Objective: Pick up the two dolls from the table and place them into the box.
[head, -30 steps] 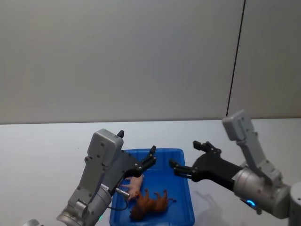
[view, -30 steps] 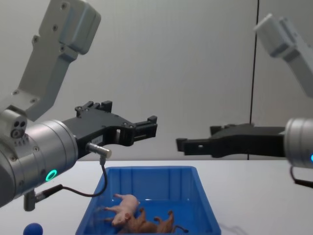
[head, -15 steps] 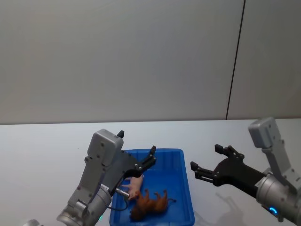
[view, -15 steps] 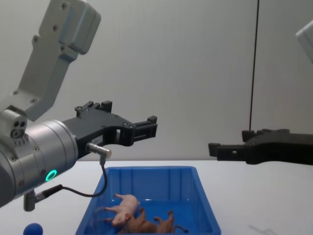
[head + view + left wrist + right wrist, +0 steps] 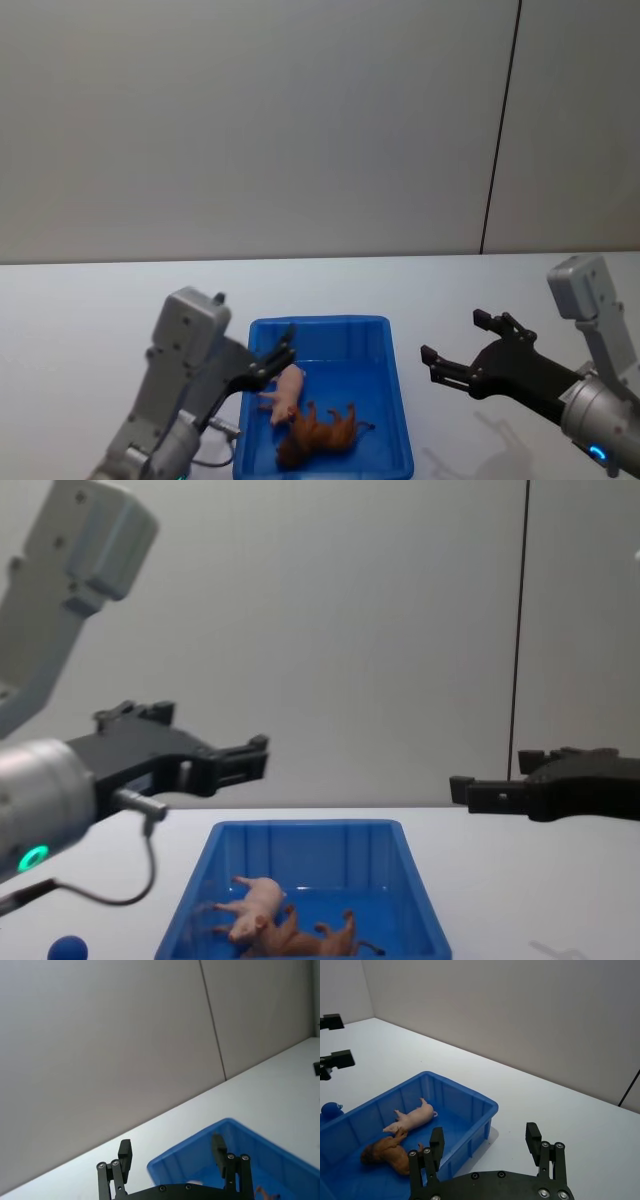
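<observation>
The blue box [image 5: 320, 322] stands on the white table [image 5: 80, 310] in front of me. Both dolls lie in it on their sides: the pink pig [image 5: 288, 390] and, nearer to me, the brown lion [image 5: 318, 437]. The chest view shows the pig [image 5: 255, 900] and the lion [image 5: 305, 940] touching. My left gripper [image 5: 272, 360] hangs open and empty above the box's left edge. Open and empty too, my right gripper [image 5: 452, 337] is held in the air to the right of the box. Its wrist view looks across the gripper [image 5: 485, 1132] at the box [image 5: 470, 1096].
A small blue ball [image 5: 68, 948] rests on the table left of the box, also visible as the ball [image 5: 330, 1109] in the right wrist view. A plain grey wall stands behind the table. Bare tabletop lies on both sides of the box.
My right gripper has pulled away from over the box to the right. My left gripper has drawn back leftward to the box's left edge. The dolls have not moved.
</observation>
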### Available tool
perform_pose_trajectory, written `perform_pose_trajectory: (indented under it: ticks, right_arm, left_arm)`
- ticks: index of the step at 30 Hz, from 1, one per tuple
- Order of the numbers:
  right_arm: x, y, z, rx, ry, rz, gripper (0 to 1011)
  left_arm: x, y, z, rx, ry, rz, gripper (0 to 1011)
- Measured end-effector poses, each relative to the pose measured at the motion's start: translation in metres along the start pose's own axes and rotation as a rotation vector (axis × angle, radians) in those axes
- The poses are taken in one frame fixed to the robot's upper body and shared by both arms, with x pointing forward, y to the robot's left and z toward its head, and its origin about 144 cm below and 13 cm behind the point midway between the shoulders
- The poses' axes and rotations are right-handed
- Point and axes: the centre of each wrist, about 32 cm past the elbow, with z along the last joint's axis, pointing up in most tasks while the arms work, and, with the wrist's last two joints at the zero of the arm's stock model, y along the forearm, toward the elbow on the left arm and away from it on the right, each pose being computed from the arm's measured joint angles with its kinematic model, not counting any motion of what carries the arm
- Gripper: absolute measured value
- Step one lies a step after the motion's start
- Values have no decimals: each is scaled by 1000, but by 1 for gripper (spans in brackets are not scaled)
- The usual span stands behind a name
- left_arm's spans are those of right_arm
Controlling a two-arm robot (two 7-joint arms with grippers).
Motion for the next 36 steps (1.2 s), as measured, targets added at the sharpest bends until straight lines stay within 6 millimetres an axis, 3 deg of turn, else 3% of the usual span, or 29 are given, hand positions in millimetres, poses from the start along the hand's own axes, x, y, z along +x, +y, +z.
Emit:
perform_pose_trajectory:
  ticks: [16, 36]
  right_arm:
    - [2, -3, -2, -1, -1, -7, 1001]
    - [2, -4, -2, 0, -1, -8, 1001]
  left_arm:
    - [11, 47, -12, 156, 11, 91, 1001]
    - [10, 66, -51, 298, 99, 102, 1001]
